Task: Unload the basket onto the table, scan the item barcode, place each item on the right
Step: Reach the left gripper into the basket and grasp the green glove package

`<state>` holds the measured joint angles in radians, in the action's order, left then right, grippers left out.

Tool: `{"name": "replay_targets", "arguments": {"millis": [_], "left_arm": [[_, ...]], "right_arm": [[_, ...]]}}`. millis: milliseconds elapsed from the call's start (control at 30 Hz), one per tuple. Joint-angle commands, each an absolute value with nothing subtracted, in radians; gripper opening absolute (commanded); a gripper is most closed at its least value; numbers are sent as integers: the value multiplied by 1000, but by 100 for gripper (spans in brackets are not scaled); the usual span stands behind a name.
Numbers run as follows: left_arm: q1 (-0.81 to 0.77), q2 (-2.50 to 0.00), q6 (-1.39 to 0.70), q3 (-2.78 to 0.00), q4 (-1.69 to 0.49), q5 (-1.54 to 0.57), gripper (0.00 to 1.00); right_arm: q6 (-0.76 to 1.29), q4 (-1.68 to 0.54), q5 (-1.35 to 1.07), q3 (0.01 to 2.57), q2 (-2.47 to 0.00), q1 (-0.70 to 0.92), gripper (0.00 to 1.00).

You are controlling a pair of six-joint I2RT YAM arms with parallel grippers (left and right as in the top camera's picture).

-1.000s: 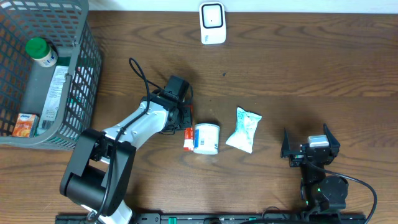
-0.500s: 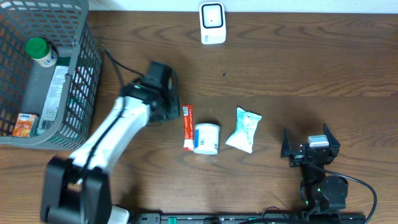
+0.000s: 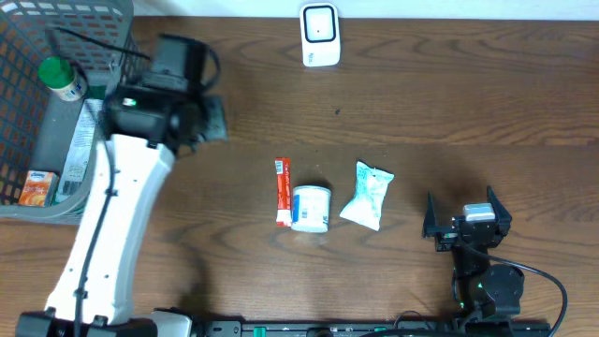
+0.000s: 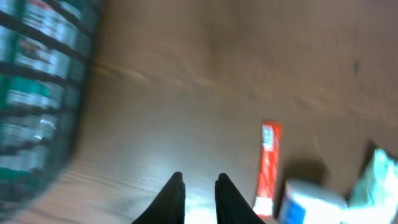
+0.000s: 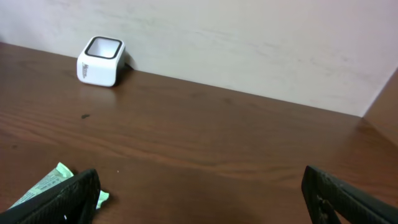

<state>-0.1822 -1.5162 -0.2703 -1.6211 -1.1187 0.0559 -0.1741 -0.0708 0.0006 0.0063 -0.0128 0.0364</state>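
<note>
Three items lie mid-table: a red stick pack (image 3: 283, 192), a white and blue tub (image 3: 311, 208) touching it, and a green-white pouch (image 3: 367, 195). The white barcode scanner (image 3: 320, 36) stands at the back edge. My left gripper (image 3: 216, 119) hovers beside the basket, well left of and behind the items, jaws slightly open and empty. Its wrist view shows the fingers (image 4: 199, 178) over bare wood, with the red stick pack (image 4: 267, 165) and tub (image 4: 311, 202) to the right. My right gripper (image 3: 465, 217) rests wide open at the front right, holding nothing.
A grey wire basket (image 3: 28, 210) at the back left holds a green-capped bottle (image 3: 62, 79), an orange box (image 3: 37, 187) and flat packs. The right wrist view shows the scanner (image 5: 101, 60) against the wall and a corner of the pouch (image 5: 53, 183).
My left arm has swung away from the red stick pack and tub, back and left to the basket's side. Its jaws have parted a little. The right arm is unchanged.
</note>
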Motion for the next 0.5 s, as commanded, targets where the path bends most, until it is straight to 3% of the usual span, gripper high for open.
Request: {"name": "replay_targets", "arguments": {"millis": [0,67,467], "left_arm": [[-104,-1505,-255,-1699,-1127,133,27],[-54,-1505,-255,-1714,-1116,133,42],[325,-1509,-293,-1715,-969,113,62]], "right_arm": [[-184,-75,10,5,-11,31,99],[-184,-75,10,6,-11,31,99],[-184,-75,10,6,-11,31,99]]}}
